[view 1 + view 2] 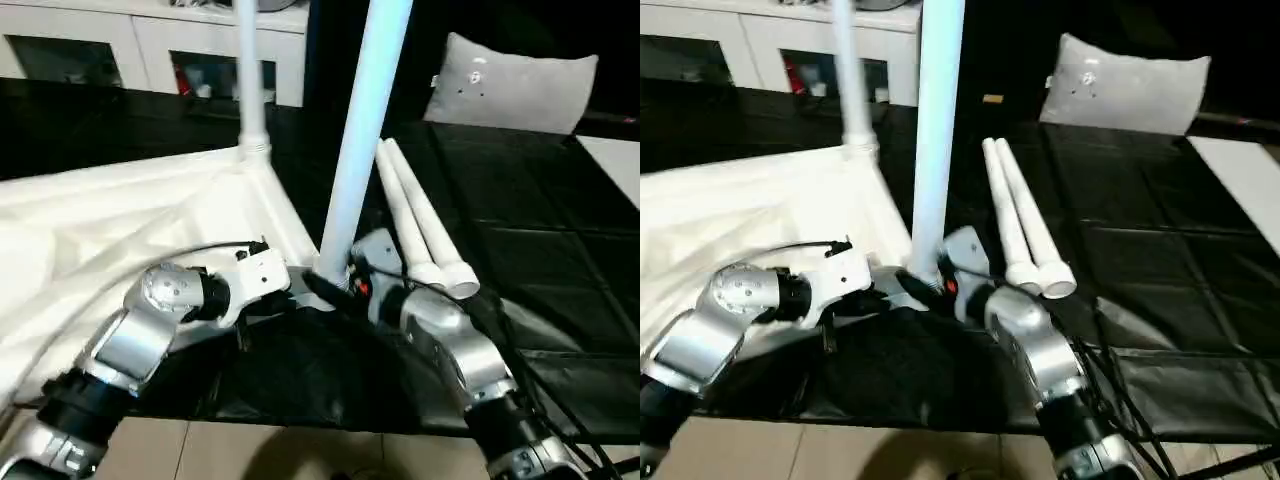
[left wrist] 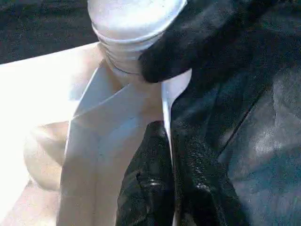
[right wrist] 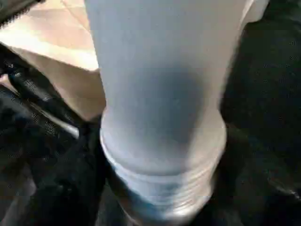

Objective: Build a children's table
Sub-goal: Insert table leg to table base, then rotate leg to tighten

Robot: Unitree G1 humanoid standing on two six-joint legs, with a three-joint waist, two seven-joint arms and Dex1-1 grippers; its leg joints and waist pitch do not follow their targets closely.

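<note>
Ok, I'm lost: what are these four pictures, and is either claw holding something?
The two wide pictures come from the robot's head, looking down over its silver arms. The two close-ups come from its wrists. The white tabletop lies upside down on black mats. One leg stands in its far corner. A second leg stands at the near corner, where both claws meet. Two spare legs lie on the mat beside it. The left claw is shut on the tabletop's edge. The right claw is at the second leg's base; I cannot tell its grip.
</note>
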